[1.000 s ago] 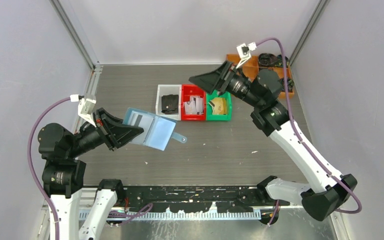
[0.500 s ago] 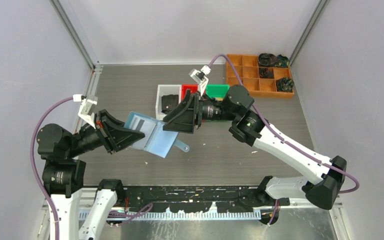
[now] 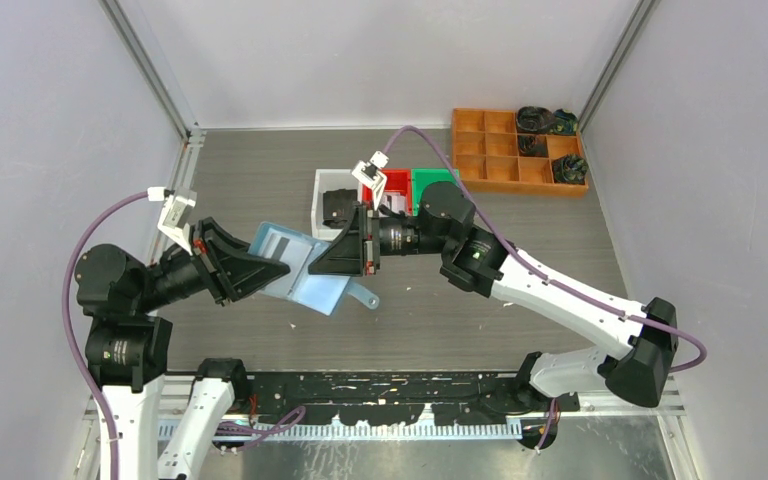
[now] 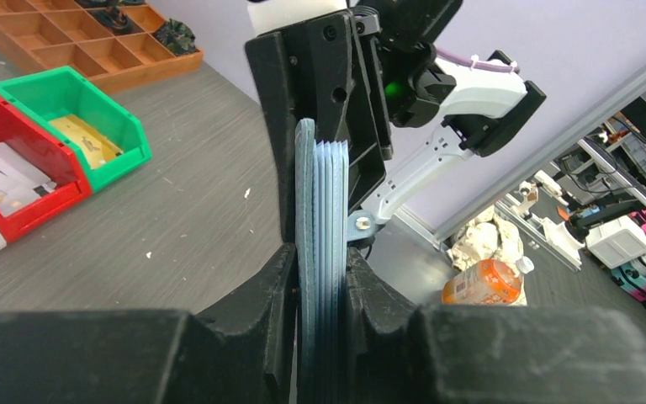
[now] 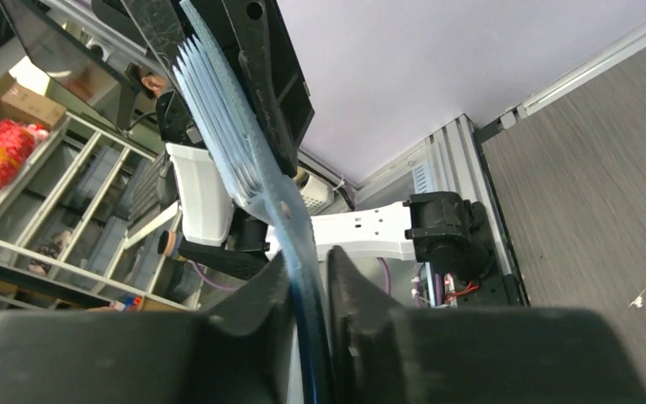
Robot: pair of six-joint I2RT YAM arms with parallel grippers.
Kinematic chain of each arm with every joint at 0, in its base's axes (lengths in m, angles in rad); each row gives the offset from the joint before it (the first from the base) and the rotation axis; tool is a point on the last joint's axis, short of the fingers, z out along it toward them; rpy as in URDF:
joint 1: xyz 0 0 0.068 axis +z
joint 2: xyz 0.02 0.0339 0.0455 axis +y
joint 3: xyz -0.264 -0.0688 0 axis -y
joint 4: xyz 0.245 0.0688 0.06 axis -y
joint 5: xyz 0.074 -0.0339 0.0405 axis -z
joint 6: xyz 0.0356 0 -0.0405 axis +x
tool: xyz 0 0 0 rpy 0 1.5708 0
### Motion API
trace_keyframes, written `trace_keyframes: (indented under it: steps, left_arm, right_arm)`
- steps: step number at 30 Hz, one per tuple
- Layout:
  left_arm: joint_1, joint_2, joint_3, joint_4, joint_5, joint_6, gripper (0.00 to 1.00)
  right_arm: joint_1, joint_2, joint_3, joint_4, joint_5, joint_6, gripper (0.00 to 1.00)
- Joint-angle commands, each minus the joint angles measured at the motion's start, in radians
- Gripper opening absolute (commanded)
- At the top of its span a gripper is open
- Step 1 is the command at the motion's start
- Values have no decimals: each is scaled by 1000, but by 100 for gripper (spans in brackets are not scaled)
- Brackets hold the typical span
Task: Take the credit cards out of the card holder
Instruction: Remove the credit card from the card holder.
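At left, in mid-air, the left gripper (image 3: 280,266) is clamped on one end of the light-blue card holder (image 3: 322,290). Its thin plastic pockets look light, bendy and slick. The right gripper (image 3: 320,265) pinches an outer flap. The credit cards cannot be made out, and are probably best gripped by an exposed edge.

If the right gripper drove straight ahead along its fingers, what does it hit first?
The card holder: the right gripper is closed on one blue leaf, so the fanned pockets come first. Just behind is the left gripper clamping it; the gap is hard to judge.
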Motion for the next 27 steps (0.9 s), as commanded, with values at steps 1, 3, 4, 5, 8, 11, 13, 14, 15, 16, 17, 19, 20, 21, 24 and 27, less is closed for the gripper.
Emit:
trace_keyframes:
  steps: [1,3,4,5,8,11,13,14,15,16,17,19,20,21,24,27]
  left_arm:
    - [-3,-8,8,59,-19,-9,2]
    - [-3,-10,1,57,-23,-4,20]
    - [-3,-12,-3,58,-21,-4,32]
    - [-3,-15,-6,57,-20,-3,39]
    - [-3,-20,-9,46,-22,9,46]
    - [-3,-23,-3,32,-19,24,49]
    - [-2,-26,-2,26,-20,31,49]
    - [-3,-28,-3,24,-20,34,49]
    - [-2,-29,-4,21,-20,34,48]
    - [-3,-30,-4,19,-19,34,48]
    - [-3,-31,-4,19,-18,34,47]
    - [-2,-33,-3,19,-18,35,47]
    - [-3,-34,-5,19,-22,39,46]
    - [-3,-37,-6,16,-33,44,46]
    - [-3,-44,-6,-9,-86,68,45]
    - [-2,-53,-6,-50,-178,122,46]
  right_arm:
    - [18,-12,48,-21,93,-27,17]
    - [20,-9,57,-28,114,-18,11]
    - [19,-12,59,-30,128,-14,8]
    - [19,-14,60,-31,135,-14,6]
    - [20,-26,54,-39,156,-23,3]
    - [18,-36,48,-53,172,-29,1]
    - [19,-39,47,-54,167,-29,1]
    - [20,-39,47,-53,166,-26,1]
    - [18,-40,48,-53,166,-22,1]
    - [18,-41,49,-53,163,-21,1]
    - [20,-42,51,-53,159,-21,1]
    - [19,-43,55,-53,161,-19,1]
    - [19,-42,58,-52,159,-14,1]
    - [20,-42,63,-49,155,-7,1]
    - [24,-39,73,-45,150,7,1]
    - [41,-40,82,-44,150,12,1]
